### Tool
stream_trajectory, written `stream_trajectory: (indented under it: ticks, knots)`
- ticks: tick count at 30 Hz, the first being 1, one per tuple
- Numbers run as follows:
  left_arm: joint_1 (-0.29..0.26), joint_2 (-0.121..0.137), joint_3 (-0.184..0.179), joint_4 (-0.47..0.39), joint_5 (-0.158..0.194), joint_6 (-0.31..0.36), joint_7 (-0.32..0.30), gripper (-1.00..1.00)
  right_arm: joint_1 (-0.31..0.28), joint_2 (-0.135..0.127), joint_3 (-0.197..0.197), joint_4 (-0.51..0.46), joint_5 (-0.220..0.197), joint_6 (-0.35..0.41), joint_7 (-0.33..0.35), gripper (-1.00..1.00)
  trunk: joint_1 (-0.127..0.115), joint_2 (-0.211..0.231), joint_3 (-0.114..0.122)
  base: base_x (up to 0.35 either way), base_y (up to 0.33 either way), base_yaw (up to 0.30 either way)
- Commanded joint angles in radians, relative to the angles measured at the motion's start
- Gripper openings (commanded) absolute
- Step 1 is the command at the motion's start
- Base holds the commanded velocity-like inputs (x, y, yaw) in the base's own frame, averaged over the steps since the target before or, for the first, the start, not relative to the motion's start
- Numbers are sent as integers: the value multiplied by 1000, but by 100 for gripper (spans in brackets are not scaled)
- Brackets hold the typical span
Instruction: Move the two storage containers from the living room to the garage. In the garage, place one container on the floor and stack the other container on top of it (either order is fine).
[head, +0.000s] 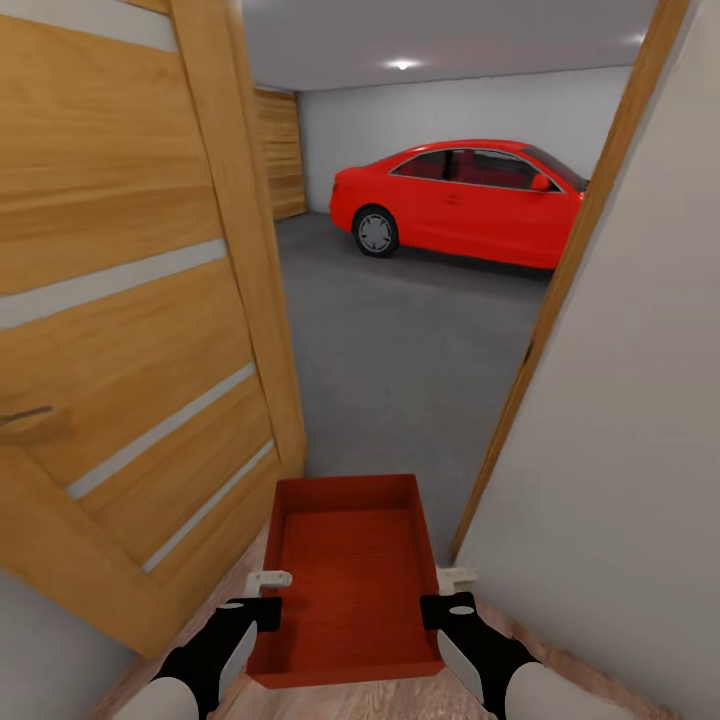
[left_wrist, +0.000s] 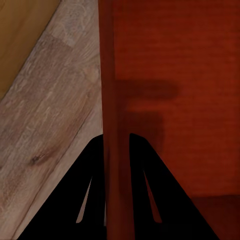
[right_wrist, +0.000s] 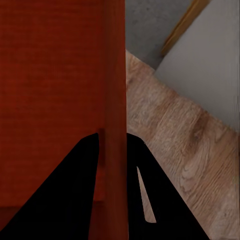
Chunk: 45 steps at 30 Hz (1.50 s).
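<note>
1. Orange-red and low-walled, the storage container (head: 345, 580) sits at the bottom middle of the head view, held up between both arms.
2. The left claw (head: 268, 578) is clamped on the bin's left wall. In the left wrist view its fingers (left_wrist: 145, 185) sit one on each side of that thin wall.
3. The right claw (head: 458, 576) is clamped on the right wall in the same way. In the right wrist view, one of its fingers (right_wrist: 75, 190) is inside the bin and the other outside.
4. Holding both side walls likely keeps the open bin flat and steady while the robot rolls along.
5. Light wood planks (left_wrist: 50, 115) lie under the bin, so I think the robot is at the edge of the house, just before the garage.
6. An open wooden door (head: 130, 300) fills the left of the frame, and a cream wall (head: 620, 400) with a wood frame edge fills the right. The gap between them is narrow, so the bin could bump a side.
7. Grey concrete floor (head: 400, 340) lies ahead in the middle.
8. A red car (head: 460, 205) is parked at the upper right, well apart from the bin.
9. The bin is not yet set down in the garage.
</note>
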Motion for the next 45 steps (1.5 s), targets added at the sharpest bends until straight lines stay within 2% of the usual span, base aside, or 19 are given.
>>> stream_trajectory:
  ticks: [1, 12, 31, 45]
  knots:
    - [0, 0, -23, -4, -8, 5, 10, -100, -1, -12, 18, 12, -13, 7, -25, -100, 0, -1, -1, 0, 0, -287]
    - [0, 0, -23, -4, -8, 6, 10, -100, -1, -12, 18, 12, -13, 8, -25, -100, 0, -1, -1, 1, 14, -259]
    - [0, 0, -23, -3, -8, 7, 10, -100, -1, -13, 18, 12, -13, 7, -25, -100, 0, -1, -1, 115, 269, -13]
    - [0, 0, -23, -4, -8, 5, 10, -100, -1, -12, 18, 12, -13, 7, -25, -100, 0, -1, -1, 18, 21, -225]
